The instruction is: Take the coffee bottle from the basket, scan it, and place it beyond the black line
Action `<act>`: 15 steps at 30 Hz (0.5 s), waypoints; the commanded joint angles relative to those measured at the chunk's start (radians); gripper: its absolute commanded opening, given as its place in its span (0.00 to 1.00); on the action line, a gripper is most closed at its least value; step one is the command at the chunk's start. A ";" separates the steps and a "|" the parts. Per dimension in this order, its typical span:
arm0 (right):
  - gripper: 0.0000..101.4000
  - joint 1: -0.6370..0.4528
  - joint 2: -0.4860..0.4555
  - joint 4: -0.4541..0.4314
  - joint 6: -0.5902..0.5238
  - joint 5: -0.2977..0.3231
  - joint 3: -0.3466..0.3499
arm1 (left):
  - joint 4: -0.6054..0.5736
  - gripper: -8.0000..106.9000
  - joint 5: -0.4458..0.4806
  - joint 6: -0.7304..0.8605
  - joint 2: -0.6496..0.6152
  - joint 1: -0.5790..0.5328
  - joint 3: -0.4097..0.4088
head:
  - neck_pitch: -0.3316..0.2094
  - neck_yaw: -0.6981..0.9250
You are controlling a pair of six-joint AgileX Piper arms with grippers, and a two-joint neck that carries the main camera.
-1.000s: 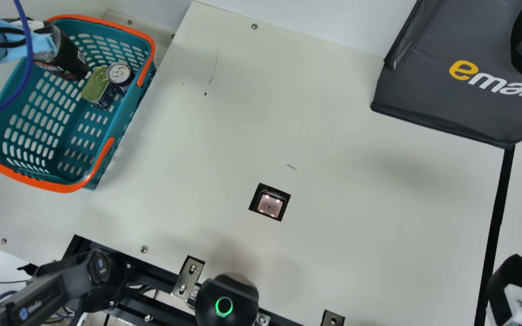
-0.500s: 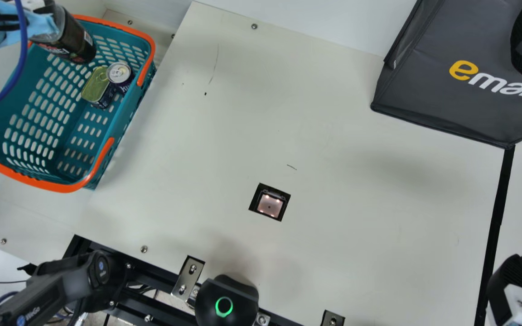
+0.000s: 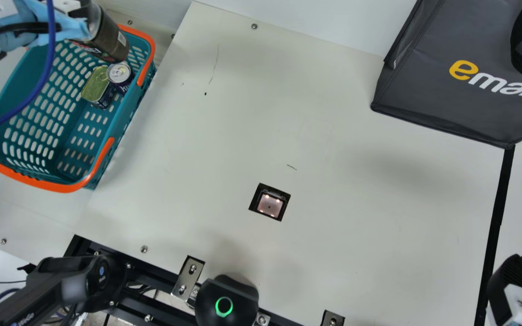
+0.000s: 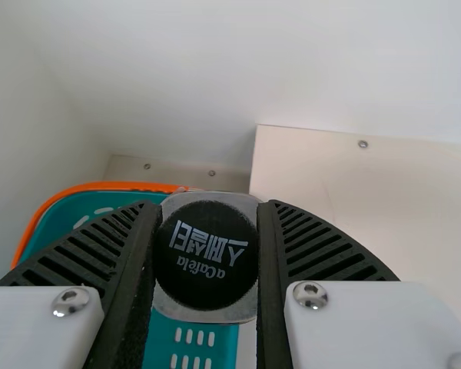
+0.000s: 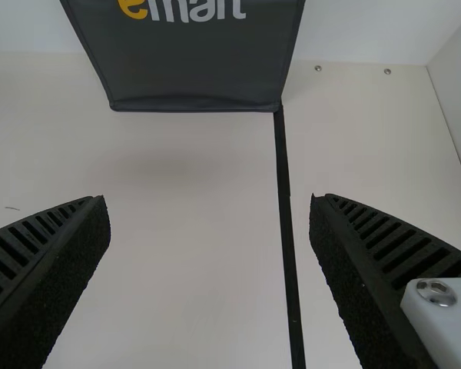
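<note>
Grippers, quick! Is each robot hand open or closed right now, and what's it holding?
Left gripper: closed on the coffee bottle.
Right gripper: open, with nothing between its fingers.

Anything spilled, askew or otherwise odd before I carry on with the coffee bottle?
Nothing looks spilled in the basket. The coffee bottle leans in the left gripper, and the table has a few thin dark marks, probably just old scuffs.

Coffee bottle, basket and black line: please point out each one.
Coffee bottle [image 4: 206,269], left wrist view, on its cap.
Basket [image 3: 129,107], main view, on its side wall.
Black line [image 3: 497,217], main view, on its middle.
</note>
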 commanded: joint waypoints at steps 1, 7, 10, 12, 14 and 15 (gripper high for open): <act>0.90 0.000 0.000 0.000 0.000 0.000 0.000 | 0.004 0.16 0.002 -0.005 -0.003 -0.029 -0.002 | -0.026 0.002; 0.90 0.000 0.000 0.000 0.000 0.000 0.000 | 0.007 0.16 0.018 -0.022 -0.016 -0.110 -0.002 | -0.026 0.002; 0.90 0.000 0.000 0.000 0.000 0.000 0.000 | 0.007 0.16 0.030 -0.033 -0.025 -0.155 -0.001 | -0.026 0.002; 0.90 0.000 0.000 0.000 0.000 0.000 0.000 | 0.010 0.16 0.038 -0.042 -0.031 -0.186 0.001 | -0.026 0.002; 0.90 0.000 0.000 0.000 0.000 0.000 0.000 | 0.014 0.16 0.044 -0.052 -0.038 -0.217 0.002 | -0.026 0.002; 0.90 0.000 0.000 0.000 0.000 0.000 0.000 | 0.016 0.16 0.047 -0.058 -0.040 -0.233 0.003 | -0.026 0.002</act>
